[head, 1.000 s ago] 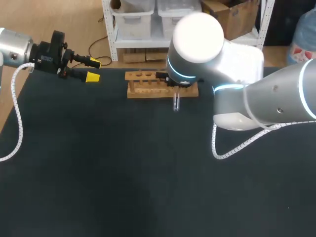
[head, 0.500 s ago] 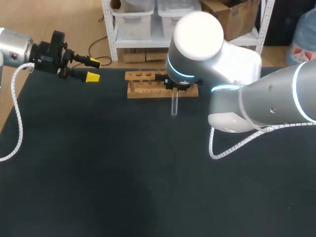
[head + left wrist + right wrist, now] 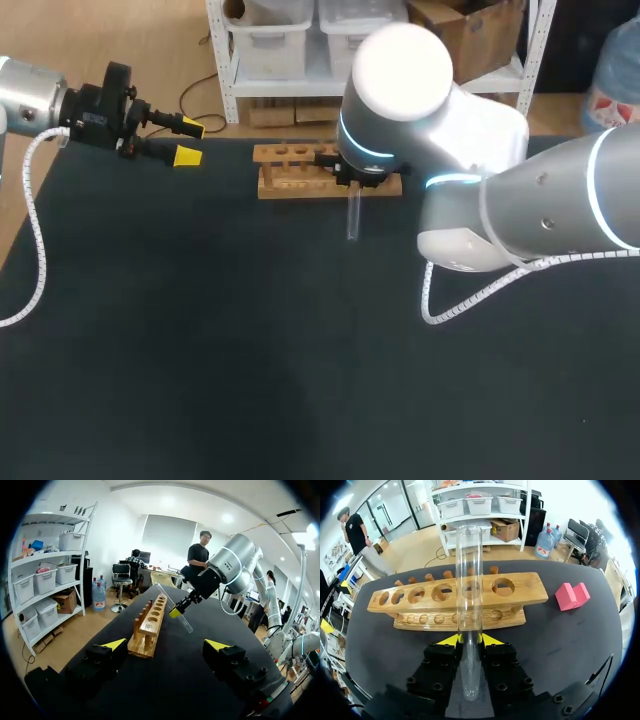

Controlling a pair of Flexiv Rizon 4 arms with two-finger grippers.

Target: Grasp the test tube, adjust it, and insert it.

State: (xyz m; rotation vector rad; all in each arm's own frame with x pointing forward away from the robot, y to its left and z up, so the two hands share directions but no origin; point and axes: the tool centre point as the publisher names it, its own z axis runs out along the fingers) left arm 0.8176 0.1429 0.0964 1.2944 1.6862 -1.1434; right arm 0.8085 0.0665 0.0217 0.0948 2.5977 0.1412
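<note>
My left end effector (image 3: 190, 141) sits level at far left, fingers spread apart. My right arm (image 3: 520, 200) reaches past centre; the right end effector (image 3: 470, 640) clamps the test tube (image 3: 469, 570).

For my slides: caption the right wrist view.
Right hand shut on a clear test tube, facing the wooden rack.

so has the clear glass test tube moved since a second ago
Yes: the clear glass test tube moved slightly down.
</note>
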